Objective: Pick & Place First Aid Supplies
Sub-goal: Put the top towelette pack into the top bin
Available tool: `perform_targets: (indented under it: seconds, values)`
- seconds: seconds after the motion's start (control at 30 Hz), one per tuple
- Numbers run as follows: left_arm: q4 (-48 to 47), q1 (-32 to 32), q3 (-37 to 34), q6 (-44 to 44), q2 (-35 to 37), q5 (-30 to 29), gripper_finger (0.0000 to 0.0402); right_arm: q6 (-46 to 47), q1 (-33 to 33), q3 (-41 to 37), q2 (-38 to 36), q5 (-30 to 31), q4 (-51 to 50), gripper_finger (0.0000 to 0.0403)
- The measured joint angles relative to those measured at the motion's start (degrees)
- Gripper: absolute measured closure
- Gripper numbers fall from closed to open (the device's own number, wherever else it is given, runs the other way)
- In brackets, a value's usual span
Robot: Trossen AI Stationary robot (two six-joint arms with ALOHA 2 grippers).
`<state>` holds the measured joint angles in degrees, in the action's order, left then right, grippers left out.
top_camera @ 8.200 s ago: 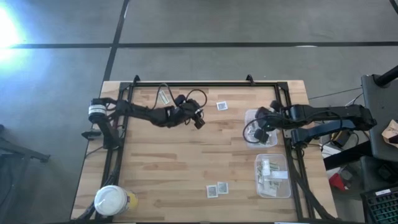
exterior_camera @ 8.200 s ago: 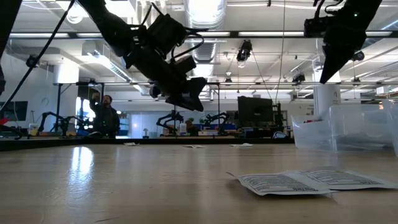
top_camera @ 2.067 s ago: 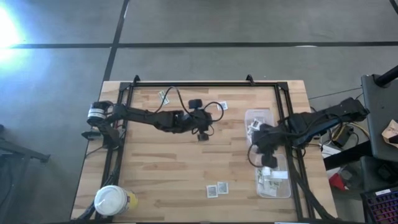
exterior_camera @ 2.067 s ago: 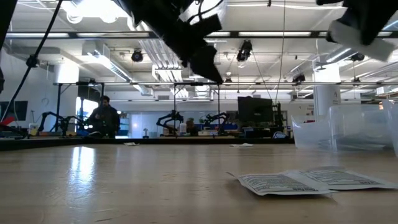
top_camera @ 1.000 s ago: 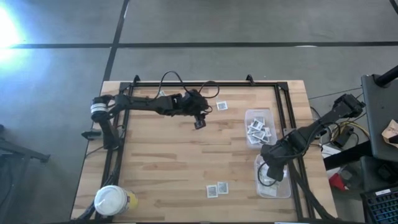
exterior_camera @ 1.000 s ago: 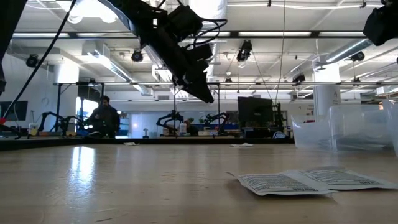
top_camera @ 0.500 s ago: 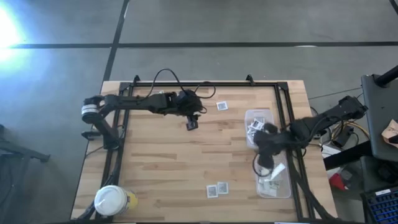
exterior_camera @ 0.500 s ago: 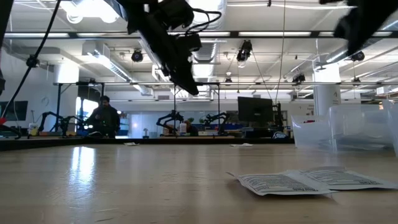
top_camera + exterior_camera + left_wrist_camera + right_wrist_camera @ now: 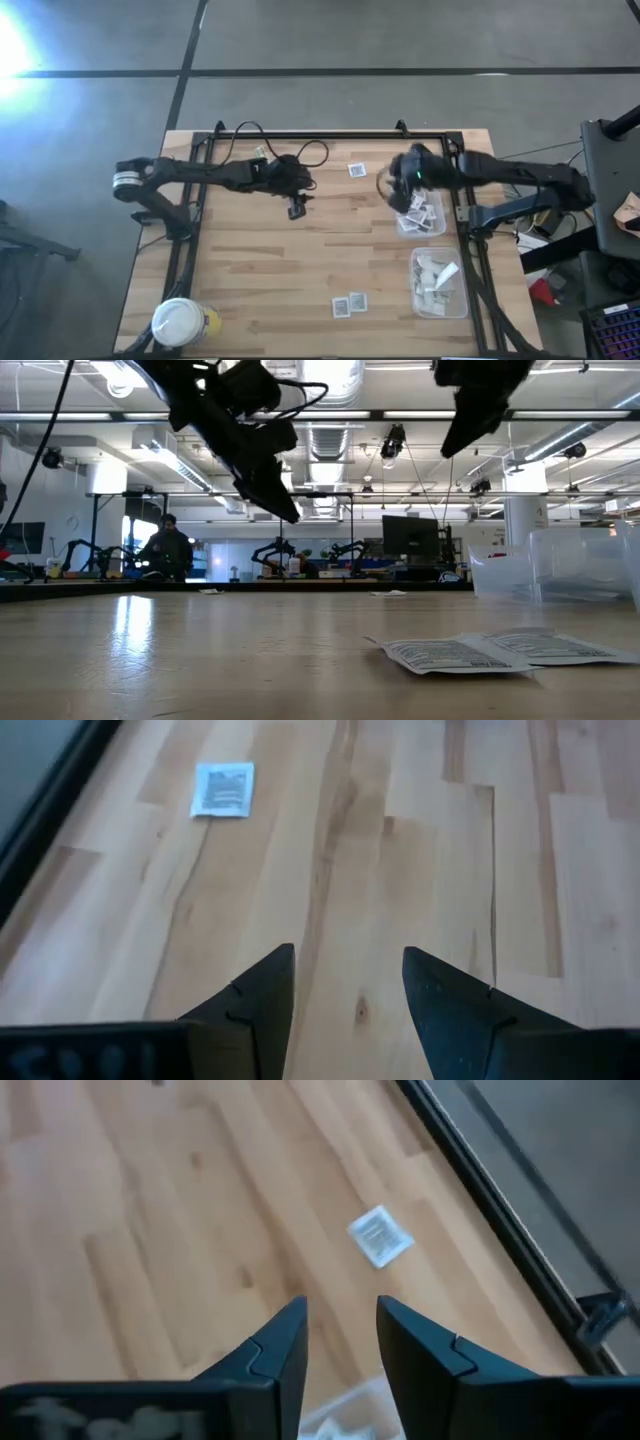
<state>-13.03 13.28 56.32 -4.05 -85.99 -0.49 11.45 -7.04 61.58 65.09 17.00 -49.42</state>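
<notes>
**Approach to the lone square packet**

The square packet (image 9: pixel 356 169) lay flat near the table's (image 9: pixel 250 270) far edge; two more sat near the front. You needed to descend squarely over it. The right gripper (image 9: pixel 386 184), fingers apart and empty, hovered just beside it; the left gripper (image 9: pixel 296 210), likewise apart, hung mid-table.

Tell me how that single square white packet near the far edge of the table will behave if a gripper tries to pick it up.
The square white packet lies flat on the wooden table, so fingers may struggle to get under an edge. It looks thin and light, so it would probably slide when nudged. It is probably floppy, like the slightly curled packets in the low view.
</notes>
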Motion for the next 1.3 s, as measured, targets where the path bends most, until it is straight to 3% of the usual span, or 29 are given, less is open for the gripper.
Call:
perform_targets:
  seconds: [0.23, 0.47, 0.63, 0.87, 1.3]
  values:
    - [2.71, 0.11, -4.63, 0.25, 7.79, -2.15, 0.022, -5.98, -17.15, -0.04, 5.37, -15.33, 9.65, 0.0256]
    - [3.71, 0.11, -6.65, 0.24, 14.59, -2.6, 0.0221, -2.19, -25.64, 0.86, 15.05, -17.48, 15.62, 0.0231]
    - [3.6, 0.11, -7.02, 0.24, 16.77, -2.6, 0.022, -1.88, -27.43, 6.94, 23.62, -18.56, 14.74, 0.0222]
    - [3.48, 0.09, -7.02, 0.63, 16.31, -2.58, 0.0221, -4.09, -27.68, 15.52, 34.73, -19.05, 5.81, 0.0218]
    - [3.49, 0.06, -7.02, -0.16, 16.17, -2.58, 0.022, 0.08, -28.29, 17.94, 45.47, -19.0, 6.46, 0.0218]
